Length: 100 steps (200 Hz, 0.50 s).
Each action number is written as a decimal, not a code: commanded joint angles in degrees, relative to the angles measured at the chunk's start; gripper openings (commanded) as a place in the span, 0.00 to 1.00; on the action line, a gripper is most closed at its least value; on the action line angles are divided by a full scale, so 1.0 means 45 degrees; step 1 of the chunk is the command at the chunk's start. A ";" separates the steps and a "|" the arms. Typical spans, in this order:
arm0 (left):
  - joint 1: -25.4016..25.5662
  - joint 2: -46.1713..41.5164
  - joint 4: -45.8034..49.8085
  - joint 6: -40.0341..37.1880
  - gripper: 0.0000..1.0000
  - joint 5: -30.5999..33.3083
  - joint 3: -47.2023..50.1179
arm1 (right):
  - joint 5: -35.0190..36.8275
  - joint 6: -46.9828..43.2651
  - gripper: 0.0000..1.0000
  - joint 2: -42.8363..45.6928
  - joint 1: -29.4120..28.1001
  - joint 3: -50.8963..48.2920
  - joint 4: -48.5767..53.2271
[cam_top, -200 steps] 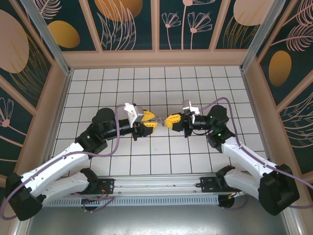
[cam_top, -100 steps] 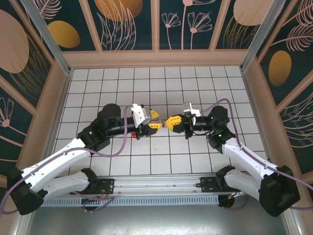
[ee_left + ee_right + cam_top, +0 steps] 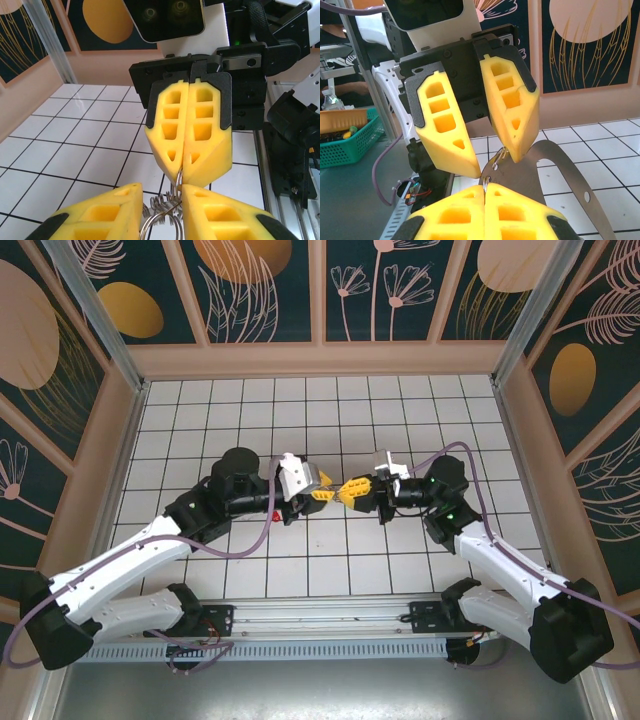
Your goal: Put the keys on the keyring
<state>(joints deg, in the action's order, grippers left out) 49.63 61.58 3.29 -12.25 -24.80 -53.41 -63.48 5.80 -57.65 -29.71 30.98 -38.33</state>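
- Top view: both arms reach to mid-table point(image 3: 200, 420). The left gripper point(image 3: 327, 492) and the right gripper point(image 3: 347, 490) sit nose to nose, tips almost touching.
- The red key point(image 3: 277, 514) lies on the tiles just under the left wrist, apart from both sets of fingers.
- Left wrist view: the right gripper point(image 3: 181, 172) faces the camera with its jaws pressed together on the keyring point(image 3: 159, 204). A wire loop comes straight out of the seam.
- The left gripper's own fingers point(image 3: 115, 212) stand apart, with the ring's wire and coils in the gap. Can't tell if they pinch it.
- Right wrist view: its own fingers are clamped flat together, the wire sticking out at the tip. The left jaws opposite are spread, the loop lying close to one finger. A grey strap point(image 3: 520, 175) curves off behind.
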 commanded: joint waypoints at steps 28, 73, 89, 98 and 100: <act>0.0319 0.0503 0.1687 -0.0603 0.25 0.0473 -0.0829 | 0.0307 -0.1313 0.00 0.0033 -0.0116 0.0830 0.1024; 0.0354 -0.0148 0.1459 -0.0567 0.46 0.1435 -0.0594 | 0.0641 -0.1740 0.00 0.0311 -0.0116 0.0786 0.1987; 0.0352 -0.0514 0.1291 -0.0551 0.56 0.1642 -0.0222 | 0.0699 -0.1786 0.00 0.0350 -0.0134 0.0919 0.2564; 0.0346 -0.0507 0.1498 -0.0594 0.59 0.1643 -0.0303 | 0.0695 -0.1717 0.00 0.0381 -0.0140 0.1028 0.2861; 0.0341 -0.0478 0.1569 -0.0621 0.59 0.1668 -0.0339 | 0.0686 -0.1694 0.00 0.0377 -0.0136 0.1041 0.2909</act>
<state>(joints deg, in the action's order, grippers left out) 50.92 61.28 9.72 -14.68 -19.16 -55.24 -61.10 -0.34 -57.41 -29.78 32.80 -28.23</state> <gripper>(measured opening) 0.564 0.038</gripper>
